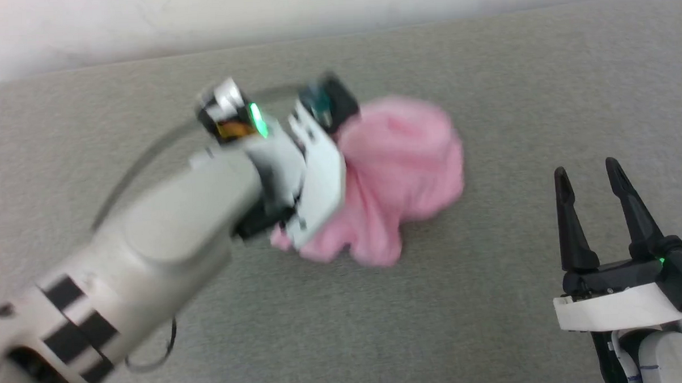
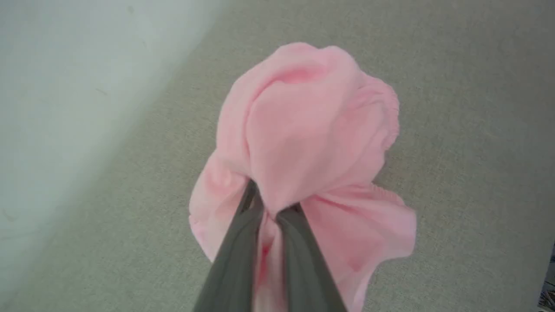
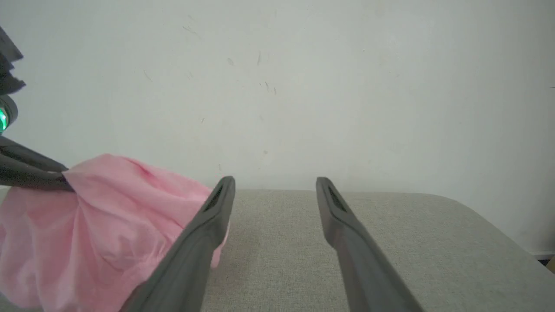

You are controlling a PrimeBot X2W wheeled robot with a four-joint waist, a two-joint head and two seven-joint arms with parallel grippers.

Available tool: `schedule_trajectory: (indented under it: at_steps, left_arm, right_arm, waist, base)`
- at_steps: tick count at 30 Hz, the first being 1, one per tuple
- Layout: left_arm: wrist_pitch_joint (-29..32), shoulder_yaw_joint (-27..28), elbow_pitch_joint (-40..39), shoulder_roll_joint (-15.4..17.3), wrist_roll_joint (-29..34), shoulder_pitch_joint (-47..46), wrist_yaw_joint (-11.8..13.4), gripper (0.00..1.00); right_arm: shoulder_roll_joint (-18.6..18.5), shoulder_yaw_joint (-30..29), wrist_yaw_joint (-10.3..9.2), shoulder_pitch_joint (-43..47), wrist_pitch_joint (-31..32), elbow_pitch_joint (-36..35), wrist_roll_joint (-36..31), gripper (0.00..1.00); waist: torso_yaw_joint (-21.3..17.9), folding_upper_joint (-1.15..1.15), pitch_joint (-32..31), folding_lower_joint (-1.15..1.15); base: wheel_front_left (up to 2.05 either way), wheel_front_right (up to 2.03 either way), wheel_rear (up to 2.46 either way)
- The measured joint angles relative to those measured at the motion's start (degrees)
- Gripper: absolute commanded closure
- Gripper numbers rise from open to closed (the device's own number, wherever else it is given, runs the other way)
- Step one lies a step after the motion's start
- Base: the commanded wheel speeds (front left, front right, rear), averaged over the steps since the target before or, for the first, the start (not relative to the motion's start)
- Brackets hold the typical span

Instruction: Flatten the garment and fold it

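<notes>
A grey-beige woven cushion surface (image 1: 493,322) spreads across the head view, its far edge meeting a plain white wall (image 3: 303,86) with a few faint scuffs. The garment (image 1: 408,172) hangs above the middle of the surface as a bunched pink bundle, held up at one point with its lower folds draping down. A gathered hem (image 2: 390,112) curls along one side. The left gripper (image 2: 271,199) has its two dark fingers drawn narrow, pinching a fold of the cloth between the tips. The right gripper (image 1: 587,171) is held raised, well apart from the garment on its right, its fingers spread wide with nothing between them.
</notes>
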Motion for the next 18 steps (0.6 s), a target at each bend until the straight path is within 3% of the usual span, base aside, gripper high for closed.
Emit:
schedule_trajectory:
  at_steps: [6, 10, 13, 14, 15, 18]
  left_arm:
    - [-1.13, -5.91, 3.19, -4.19, -2.30, 8.41, 0.00, 1.00]
    - [1.12, -5.37, 2.38, -5.58, 0.41, 12.09, 0.02, 1.00]
    - [-0.99, -5.43, 2.50, -5.83, 1.59, 12.64, 0.02, 1.00]
    - [-2.92, -5.61, 3.02, -5.83, 1.76, 12.63, 0.01, 0.16]
    - [-4.87, -5.84, 3.52, -5.86, 1.79, 12.64, 0.01, 0.00]
    - [-12.58, -4.93, 4.20, -6.01, 2.78, 12.60, 0.01, 0.00]
  right_arm:
    - [-0.02, -0.25, 0.00, -0.01, 0.00, 0.08, 0.16, 0.00]
    - [-0.01, -0.19, 0.00, -0.04, 0.00, 0.57, 0.16, 0.00]
    - [0.00, -0.20, 0.00, -0.03, 0.00, 0.78, 0.15, 0.00]
    - [0.00, -0.25, 0.00, -0.01, 0.00, 0.85, 0.15, 0.00]
    - [-0.01, -0.25, 0.00, 0.03, 0.00, 0.90, 0.14, 0.00]
    - [0.01, -0.32, 0.00, 0.99, 0.00, 0.98, 0.10, 0.00]
  waist:
    - [-1.96, 0.00, 1.48, 0.01]
    - [-1.73, 0.00, 1.96, 0.00]
    - [-1.18, 0.00, 1.46, 0.01]
    - [-0.93, 0.00, 1.15, 0.00]
    - [-0.66, 0.00, 0.79, 0.01]
    - [0.18, 0.00, -0.58, 0.01]
  base:
    - [0.00, 0.00, 0.00]
    - [0.00, 0.00, 0.00]
    - [0.00, 0.00, 0.00]
    - [0.00, 0.00, 0.00]
    - [0.00, 0.00, 0.00]
    - [0.00, 0.00, 0.00]
